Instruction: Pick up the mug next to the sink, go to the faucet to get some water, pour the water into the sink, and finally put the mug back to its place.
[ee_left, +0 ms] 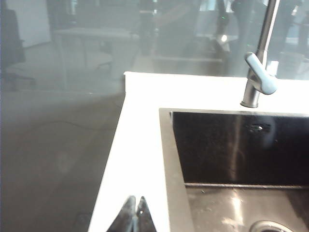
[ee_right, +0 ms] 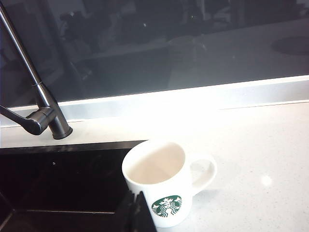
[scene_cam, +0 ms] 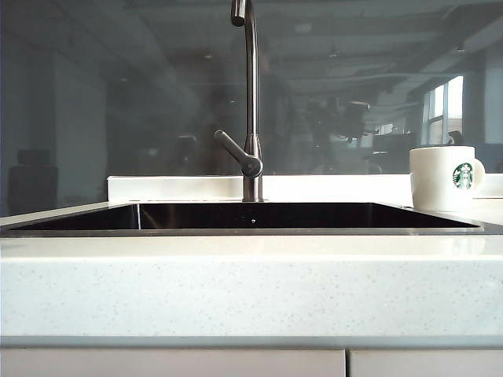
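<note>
The white mug (scene_cam: 444, 177) with the green logo stands upright on the pale countertop, just right of the sink (scene_cam: 251, 216). It looks empty (ee_right: 161, 181), and its handle points away from the basin. The steel faucet (scene_cam: 251, 102) rises behind the sink's middle, lever angled to the left. My right gripper (ee_right: 135, 195) is shut with nothing in it, its tips well above the height of the mug's rim, not touching the mug. My left gripper (ee_left: 135, 199) is shut and empty above the counter strip at the sink's (ee_left: 241, 145) left rim, with the faucet (ee_left: 258, 72) beyond. Neither gripper shows clearly in the exterior view.
A dark reflective glass wall (scene_cam: 118, 94) and a low white upstand (scene_cam: 173, 187) run behind the counter. The drain (ee_left: 270, 226) sits in the basin floor. The counter's left edge (ee_left: 113, 145) drops to the floor. White cabinet fronts (scene_cam: 173, 363) lie below the counter's front.
</note>
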### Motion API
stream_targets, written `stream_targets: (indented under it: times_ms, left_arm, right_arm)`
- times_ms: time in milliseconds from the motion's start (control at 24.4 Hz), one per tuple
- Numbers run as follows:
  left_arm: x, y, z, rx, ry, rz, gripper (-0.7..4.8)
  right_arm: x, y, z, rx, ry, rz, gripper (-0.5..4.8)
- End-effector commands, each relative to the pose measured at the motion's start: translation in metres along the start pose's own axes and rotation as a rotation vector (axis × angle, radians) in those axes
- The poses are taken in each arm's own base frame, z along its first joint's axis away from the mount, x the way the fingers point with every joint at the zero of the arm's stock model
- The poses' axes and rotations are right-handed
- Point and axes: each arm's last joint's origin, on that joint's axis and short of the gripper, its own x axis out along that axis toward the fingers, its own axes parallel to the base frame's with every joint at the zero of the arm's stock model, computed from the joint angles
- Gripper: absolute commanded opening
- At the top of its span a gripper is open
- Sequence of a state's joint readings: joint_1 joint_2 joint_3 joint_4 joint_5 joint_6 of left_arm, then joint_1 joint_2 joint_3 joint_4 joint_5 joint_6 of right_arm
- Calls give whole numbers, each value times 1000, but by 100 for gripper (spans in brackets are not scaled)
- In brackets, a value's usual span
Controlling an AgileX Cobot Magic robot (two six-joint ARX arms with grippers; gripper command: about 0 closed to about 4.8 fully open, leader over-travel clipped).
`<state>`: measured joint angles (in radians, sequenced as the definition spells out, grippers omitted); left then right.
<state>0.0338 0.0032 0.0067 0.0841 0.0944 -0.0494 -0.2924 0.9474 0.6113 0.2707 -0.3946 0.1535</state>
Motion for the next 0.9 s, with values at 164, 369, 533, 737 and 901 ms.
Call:
stream_targets:
  times_ms: [164,369,533,737,901]
  left_arm:
    - [0,0,4,-8,-34,4,-5]
    - [0,0,4,-7,-30,4,-5]
    - [0,0,4,-7,-29,4,-5]
    - [0,0,4,-7,-30,4,-5]
    - [0,0,4,-7,-29,4,-5]
  right_arm:
    - [0,1,3,-4,-19,4,-6]
    - [0,1,3,-5,-20,4,-6]
    - [0,1,3,-5,-20,5,-6]
    - [0,1,3,-5,-19,4,-6]
    - [0,1,3,-5,-20,4,-6]
